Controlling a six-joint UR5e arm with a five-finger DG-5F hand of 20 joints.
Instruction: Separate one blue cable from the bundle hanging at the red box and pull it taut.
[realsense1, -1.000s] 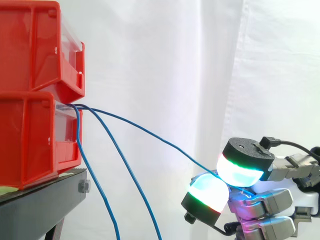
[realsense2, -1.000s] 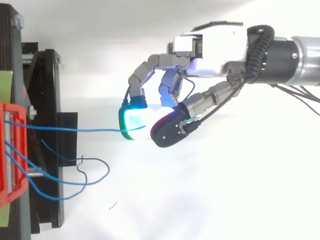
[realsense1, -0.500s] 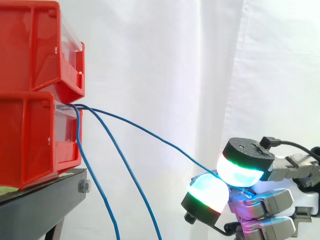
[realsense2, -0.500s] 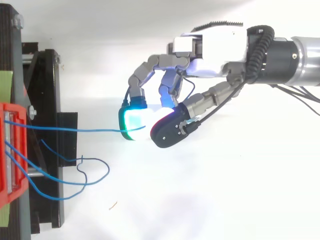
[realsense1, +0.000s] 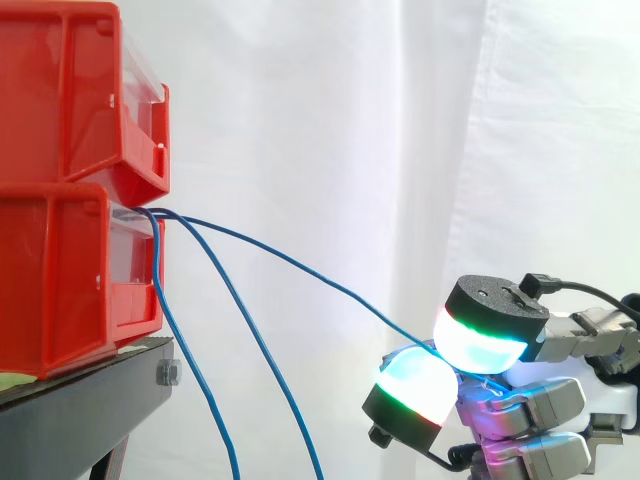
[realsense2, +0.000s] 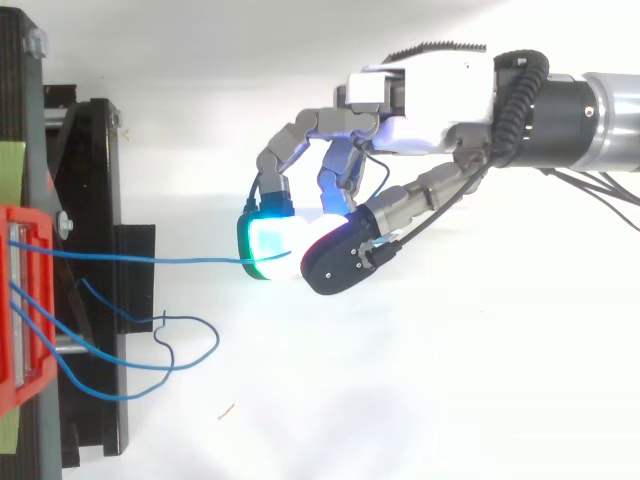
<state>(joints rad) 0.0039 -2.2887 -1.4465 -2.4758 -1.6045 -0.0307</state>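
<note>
Staying unmoved since before, pinching one cable (realsense2: 200, 263) between pads (realsense1: 415, 385) of hand (realsense2: 420, 95), stretching it nearly straight from lower box (realsense1: 60, 270).

- The arm (realsense2: 600, 115) comes in from the right of the top view, its hand (realsense2: 430, 95) reaching leftward.
- The fingers curl down and the thumb swings in to meet them.
- In the side view, two glowing pads (realsense1: 478, 345), cyan-white with green and red rims, pinch a blue cable (realsense1: 330, 286).
- The other fingers sit folded beneath.
</note>
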